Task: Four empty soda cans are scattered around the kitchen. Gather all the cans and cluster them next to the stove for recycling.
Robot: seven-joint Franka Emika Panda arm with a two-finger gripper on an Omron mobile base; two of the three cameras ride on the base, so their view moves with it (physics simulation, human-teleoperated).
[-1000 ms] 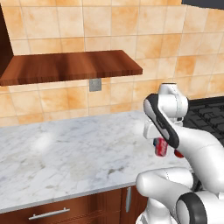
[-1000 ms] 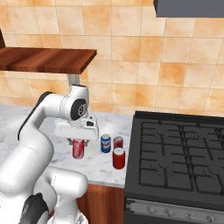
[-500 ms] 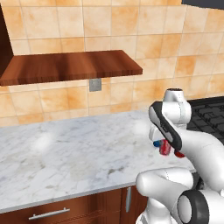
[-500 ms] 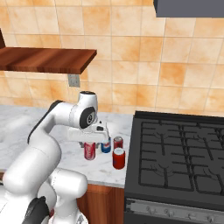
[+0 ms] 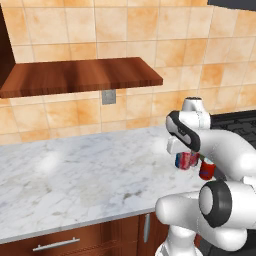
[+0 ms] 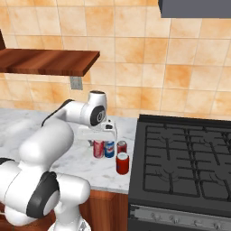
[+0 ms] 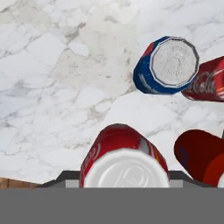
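Gripper (image 6: 98, 143) pinches a red soda can (image 6: 99, 149) at its top, holding it upright above the marble counter (image 5: 75, 175) just beside a blue can (image 6: 109, 149). A second ago this red can hung further left, well apart from the others; the arm has since swung it rightward into the cluster. Two more red cans stand near: one behind (image 6: 122, 147), one in front (image 6: 122, 163) by the counter edge, both just left of the black stove (image 6: 180, 167) with its grated burners. From the hand camera the held can's silver lid (image 7: 124, 168) is a smooth disc, and the blue can (image 7: 164, 65) shows a faceted metal rim. Glossy, white-grey veined stone lies beneath.
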